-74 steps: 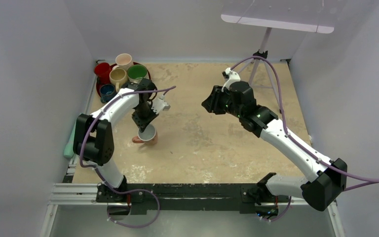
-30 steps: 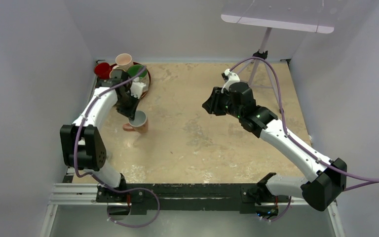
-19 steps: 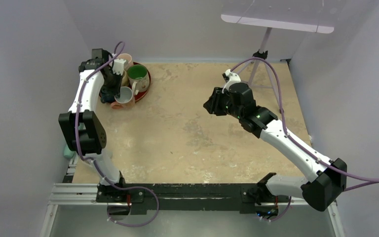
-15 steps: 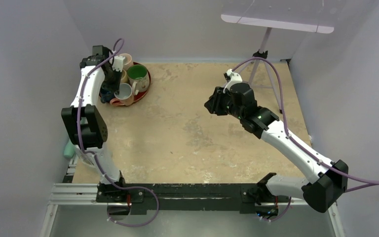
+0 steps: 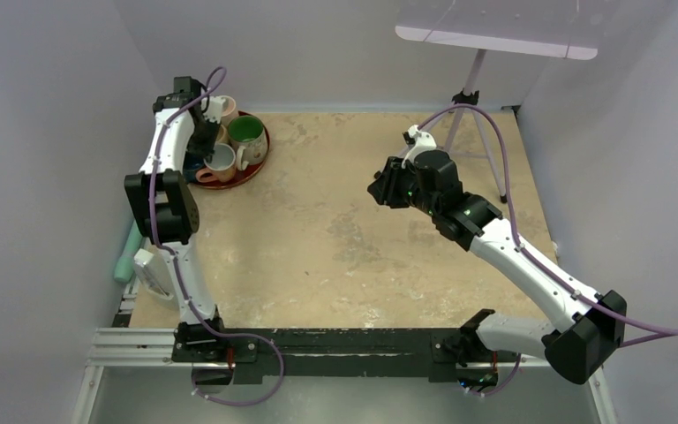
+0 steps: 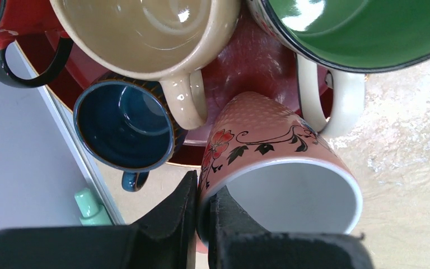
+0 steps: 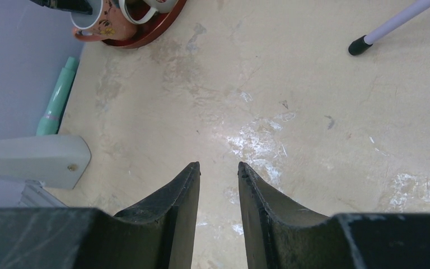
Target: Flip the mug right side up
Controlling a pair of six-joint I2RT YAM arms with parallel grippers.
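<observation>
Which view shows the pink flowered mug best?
Left wrist: the pink mug is large in it, flower pattern and white inside clear. Top external shows it small; right wrist, only tiny at the top edge.

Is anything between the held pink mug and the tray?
Nothing visible is. The left gripper holds the pink mug by its rim at the tray edge, in the gap between the handles of the beige mug and the green mug. The blue mug stands close beside.
</observation>
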